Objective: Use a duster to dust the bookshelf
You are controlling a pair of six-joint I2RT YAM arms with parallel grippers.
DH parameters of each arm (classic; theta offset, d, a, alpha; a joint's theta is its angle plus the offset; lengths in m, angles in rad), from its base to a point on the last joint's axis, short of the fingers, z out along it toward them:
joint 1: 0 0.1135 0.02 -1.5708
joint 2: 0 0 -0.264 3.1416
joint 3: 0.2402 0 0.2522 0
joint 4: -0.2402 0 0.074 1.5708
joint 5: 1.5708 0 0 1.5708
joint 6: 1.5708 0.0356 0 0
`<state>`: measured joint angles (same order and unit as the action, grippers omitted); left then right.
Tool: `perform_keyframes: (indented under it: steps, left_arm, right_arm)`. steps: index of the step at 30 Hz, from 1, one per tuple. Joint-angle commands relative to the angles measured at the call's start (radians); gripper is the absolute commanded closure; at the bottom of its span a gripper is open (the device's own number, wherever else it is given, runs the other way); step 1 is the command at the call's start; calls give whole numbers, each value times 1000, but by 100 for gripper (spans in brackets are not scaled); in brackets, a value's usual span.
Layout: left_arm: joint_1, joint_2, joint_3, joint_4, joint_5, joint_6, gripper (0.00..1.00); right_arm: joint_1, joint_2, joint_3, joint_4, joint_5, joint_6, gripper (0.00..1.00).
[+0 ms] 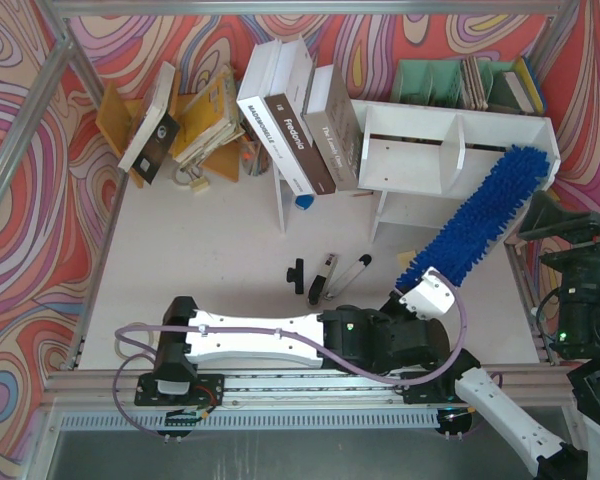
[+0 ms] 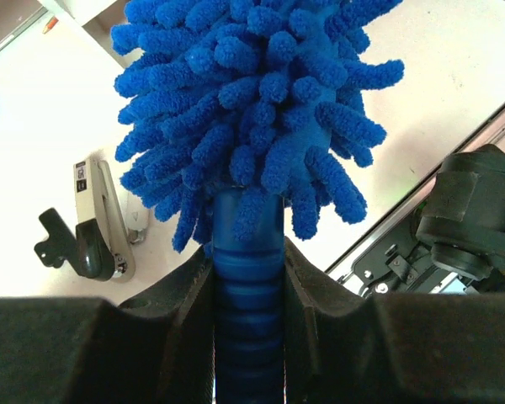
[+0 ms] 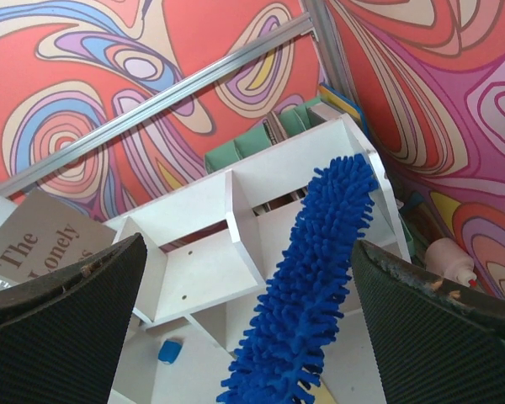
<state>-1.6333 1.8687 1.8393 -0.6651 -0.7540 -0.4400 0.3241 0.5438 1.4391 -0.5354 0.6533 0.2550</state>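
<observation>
The white bookshelf stands at the back right, with two cubbies split by a divider; it also shows in the right wrist view. The blue fluffy duster slants up to the right, its tip in the right cubby. My left gripper is shut on the duster's ribbed blue handle, the fluffy head just beyond the fingers. My right gripper hovers at the shelf's right end, wide open and empty. In its wrist view, the duster runs between the spread fingers, farther off.
A stapler and a small black tool lie mid-table, also seen from the left wrist. A thin white board props leaning books. A green rack stands behind the shelf. More books lean at the back left.
</observation>
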Motion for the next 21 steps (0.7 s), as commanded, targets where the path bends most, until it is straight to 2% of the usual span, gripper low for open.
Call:
perform_keyframes:
  steps: [1, 12, 21]
  left_arm:
    - [11, 52, 69, -23, 20, 10, 100]
    - [18, 106, 114, -114, 71, -33, 100]
    - [19, 48, 73, -131, -64, -75, 100]
  right_arm:
    - [-1, -3, -5, -20, 2, 6, 6]
    - [0, -12, -31, -15, 10, 21, 6]
    - [0, -20, -47, -19, 4, 35, 6]
